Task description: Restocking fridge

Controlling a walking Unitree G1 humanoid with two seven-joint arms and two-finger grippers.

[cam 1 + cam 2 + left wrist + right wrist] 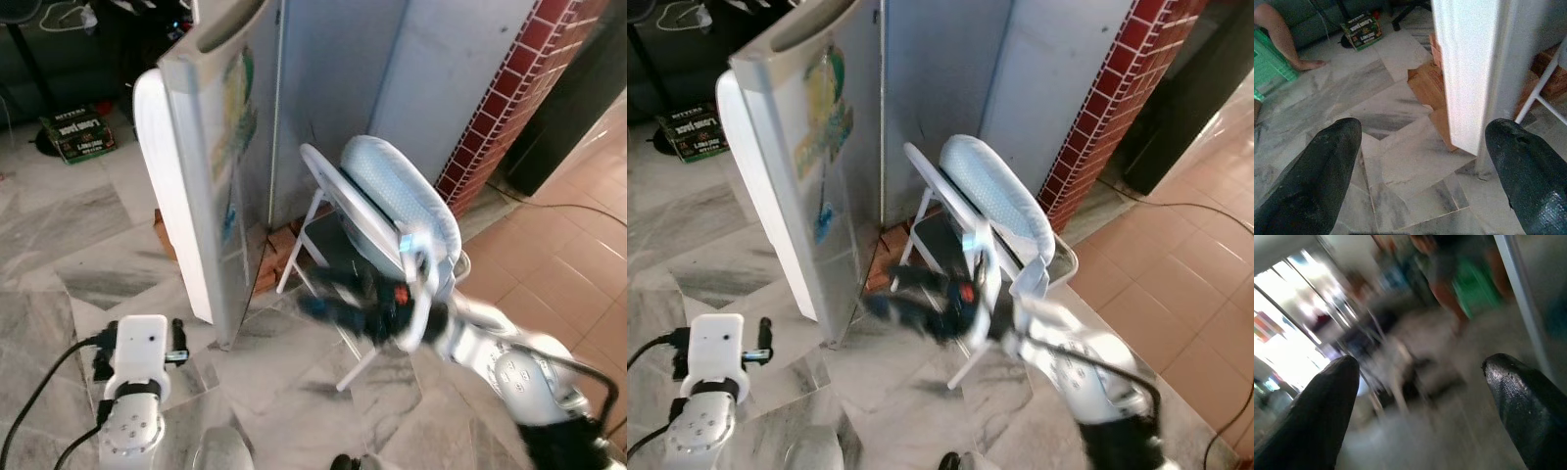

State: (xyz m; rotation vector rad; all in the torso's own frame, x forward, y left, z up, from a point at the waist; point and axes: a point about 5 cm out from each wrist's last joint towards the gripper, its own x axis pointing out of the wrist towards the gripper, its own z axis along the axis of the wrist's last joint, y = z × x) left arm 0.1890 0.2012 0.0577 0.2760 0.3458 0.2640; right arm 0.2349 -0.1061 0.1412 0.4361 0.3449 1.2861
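Head views present the fridge door [211, 147] swung open, seen edge-on, with a sticker on its grey outer face and a white inner liner behind it. The fridge body [338, 88] stands just behind the door; its interior is hidden from every camera. A white folding chair [387, 211] with a pale blue padded back is placed just beside the fridge, on the marble floor [69, 255].

The right gripper [338, 299] is held out in front of the chair, near the lower edge of the door, and is blurred. In the right wrist view its fingers [1317, 406] are seen spread apart with nothing between them. The left gripper [1420, 171] is held low over the floor, near the door's bottom corner; its fingers [1317, 176] are likewise spread and empty.

No item for restocking is seen in either gripper, on the chair or on the floor near the fridge. A green carton [78, 134] lies well apart on the floor; whether it belongs to the task cannot be told. A person's bare leg [1281, 36] and a green stool [1268, 66] are visible in the left wrist view.

Progress is judged as early or between items: the door is open, but picking up and placing of goods remain to be done.
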